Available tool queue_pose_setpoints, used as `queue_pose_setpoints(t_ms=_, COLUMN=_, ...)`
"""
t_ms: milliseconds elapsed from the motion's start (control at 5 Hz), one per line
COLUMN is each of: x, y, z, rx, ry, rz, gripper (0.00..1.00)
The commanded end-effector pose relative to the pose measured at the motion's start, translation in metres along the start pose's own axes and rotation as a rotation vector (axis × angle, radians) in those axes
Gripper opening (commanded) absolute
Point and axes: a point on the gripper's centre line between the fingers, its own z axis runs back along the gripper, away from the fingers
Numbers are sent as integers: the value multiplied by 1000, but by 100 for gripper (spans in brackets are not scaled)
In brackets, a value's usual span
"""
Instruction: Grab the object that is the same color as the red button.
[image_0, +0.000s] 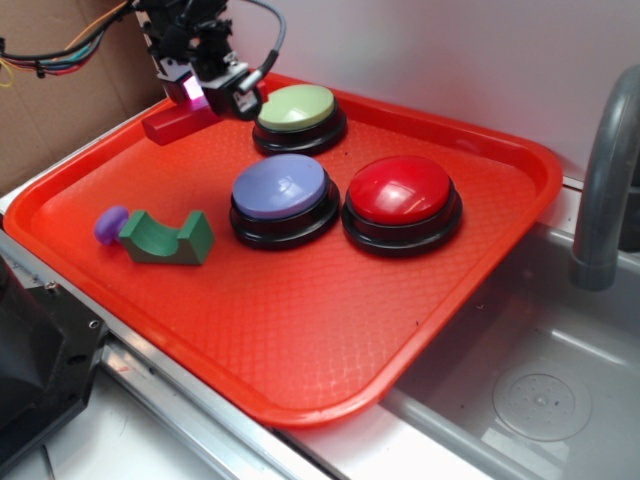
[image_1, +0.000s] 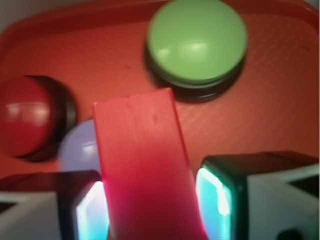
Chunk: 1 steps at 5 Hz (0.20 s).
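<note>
The orange-red tray (image_0: 300, 350) carries the red button (image_0: 400, 190), well apart from the end effector (image_0: 205, 95) at the far left corner. There the end effector is clamped on the red block (image_1: 142, 165), lifted and tilted. The block looks light, rigid and smooth-sided; gripped around its middle, it could still pivot.

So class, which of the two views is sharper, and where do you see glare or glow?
The exterior view is sharp, with window glare on the red button and the other domes. The wrist view is soft throughout: the red block held in the gripper is blurred, its finger pads glow cyan-white, and the green button shows hazy highlights.
</note>
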Motion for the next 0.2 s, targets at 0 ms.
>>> queue_pose_setpoints(t_ms=0, x=7, y=-26, z=7, rx=4, ry=-91, rz=68, gripper=0)
